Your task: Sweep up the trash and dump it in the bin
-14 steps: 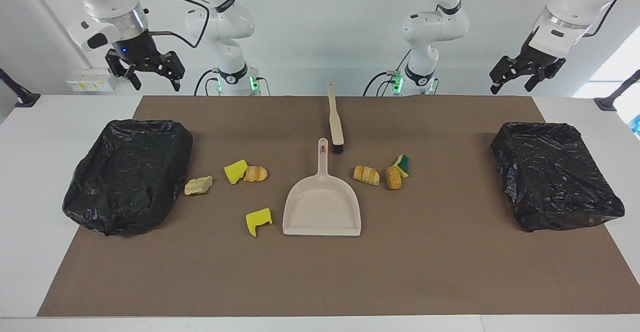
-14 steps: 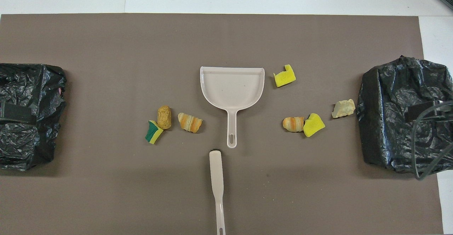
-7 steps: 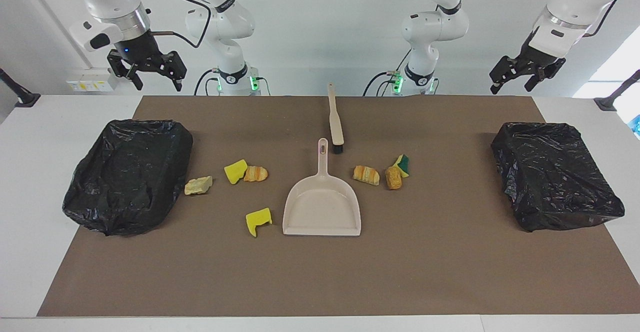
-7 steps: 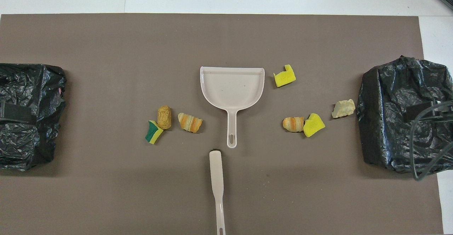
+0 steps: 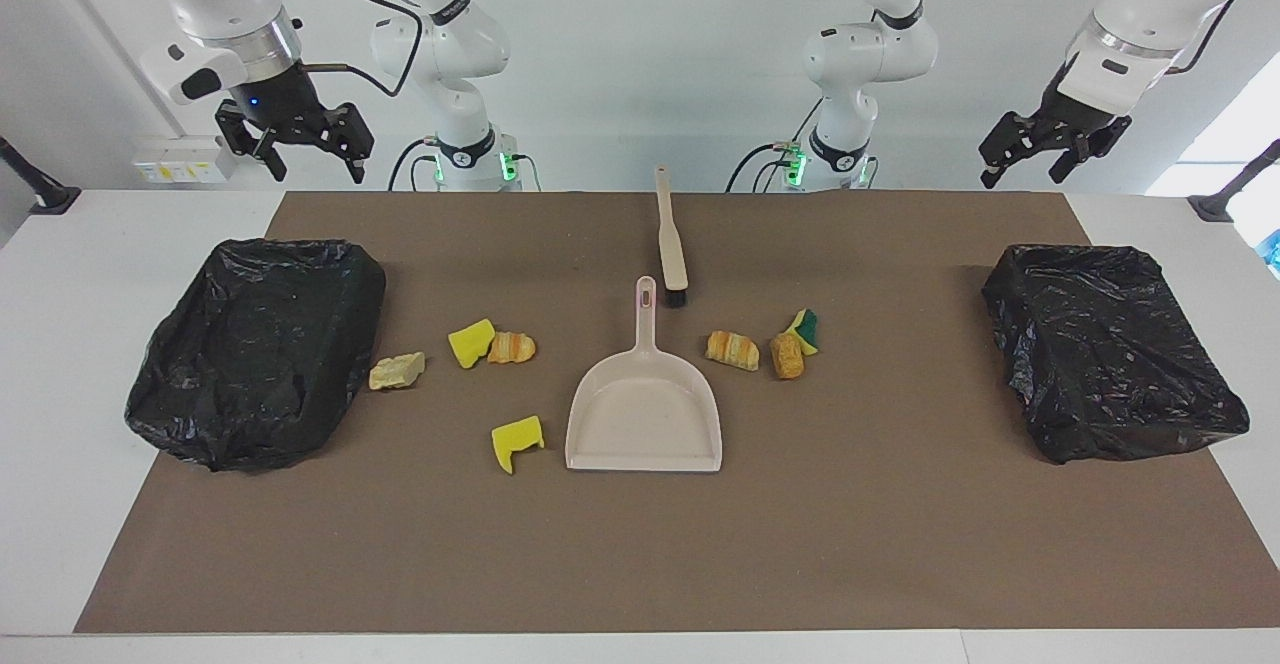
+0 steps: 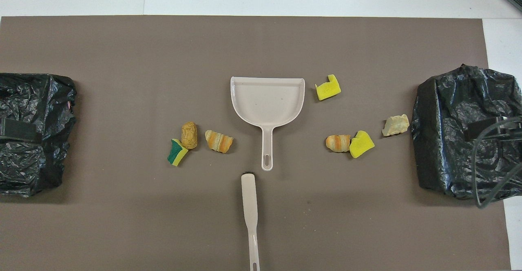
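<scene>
Black bag-lined bins sit at both ends of the brown mat [image 6: 122, 50] on the counter [image 5: 60, 344]. I read the clock from overhead, centred on the tip of the dustpan's handle, with twelve pointing away from the robots.

The beige dustpan [image 6: 267, 99] lies at twelve and the brush [image 6: 249, 199] at six, its head just short of the handle.

All the trash is loose on the mat. At nine to ten there is a green-backed sponge bit [image 6: 177, 152] against a brown lump [image 6: 189, 135], with a striped bread piece [image 6: 219, 141] beside them. At three another bread piece [image 6: 337, 143] touches a yellow sponge bit [image 6: 361, 144]. A pale chunk [image 6: 395, 125] lies farther out, just beside the right-end bin [image 6: 452, 112]. A notched yellow sponge bit [image 6: 327, 88] is at one, by the pan's corner. The left-end bin [image 6: 32, 140] sits far out at nine.

The right hand [image 5: 293, 139] hangs high near its bin with its fingers spread wide and empty. The left hand [image 5: 1040, 149] hangs likewise at its own end. Its fingers seem parted, though it is angled away.
</scene>
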Controlling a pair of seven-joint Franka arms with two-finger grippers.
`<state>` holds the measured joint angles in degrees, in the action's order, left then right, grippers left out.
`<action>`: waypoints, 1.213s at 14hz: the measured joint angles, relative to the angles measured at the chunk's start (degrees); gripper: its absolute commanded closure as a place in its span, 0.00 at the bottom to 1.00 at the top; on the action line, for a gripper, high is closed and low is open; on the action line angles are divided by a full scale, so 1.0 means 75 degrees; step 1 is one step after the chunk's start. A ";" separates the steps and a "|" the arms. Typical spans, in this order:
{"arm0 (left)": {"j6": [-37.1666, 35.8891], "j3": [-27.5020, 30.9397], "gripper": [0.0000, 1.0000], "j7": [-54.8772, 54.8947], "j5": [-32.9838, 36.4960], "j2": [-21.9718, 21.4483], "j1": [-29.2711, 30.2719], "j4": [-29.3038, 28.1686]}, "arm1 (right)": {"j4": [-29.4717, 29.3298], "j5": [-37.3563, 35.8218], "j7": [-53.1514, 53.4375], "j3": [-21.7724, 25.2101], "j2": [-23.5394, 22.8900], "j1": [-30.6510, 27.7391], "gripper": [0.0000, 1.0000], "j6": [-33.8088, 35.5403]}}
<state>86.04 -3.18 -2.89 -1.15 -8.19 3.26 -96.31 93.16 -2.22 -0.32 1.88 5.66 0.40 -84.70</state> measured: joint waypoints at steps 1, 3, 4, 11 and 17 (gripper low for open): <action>0.0000 0.0000 0.00 0.0000 0.0000 0.0000 0.0000 0.0000 | 0.0000 0.0000 0.0000 0.0000 0.0000 0.0000 0.00 0.0000; 0.0000 0.0000 0.00 0.0000 0.0000 0.0000 0.0000 0.0000 | 0.0000 0.0000 0.0000 0.0000 0.0000 0.0000 0.00 0.0000; 0.0000 0.0000 0.00 0.0000 0.0000 0.0000 0.0000 0.0000 | 0.0000 0.0000 0.0000 -0.0001 0.0000 0.0000 0.00 0.0000; 0.0000 0.0000 0.00 0.0000 0.0000 0.0000 0.0000 0.0000 | 0.0000 0.0000 0.0000 -0.0145 0.0003 0.0004 0.00 0.0000; -0.0008 -0.0074 0.00 -0.0015 -0.0012 0.0000 -0.0047 -0.0001 | 0.0000 0.0000 0.0000 -0.0145 0.0003 0.0004 0.00 0.0000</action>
<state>85.98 -3.73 -3.00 -1.24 -8.19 2.91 -96.32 93.16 -2.22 -0.32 0.79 5.69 0.43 -84.71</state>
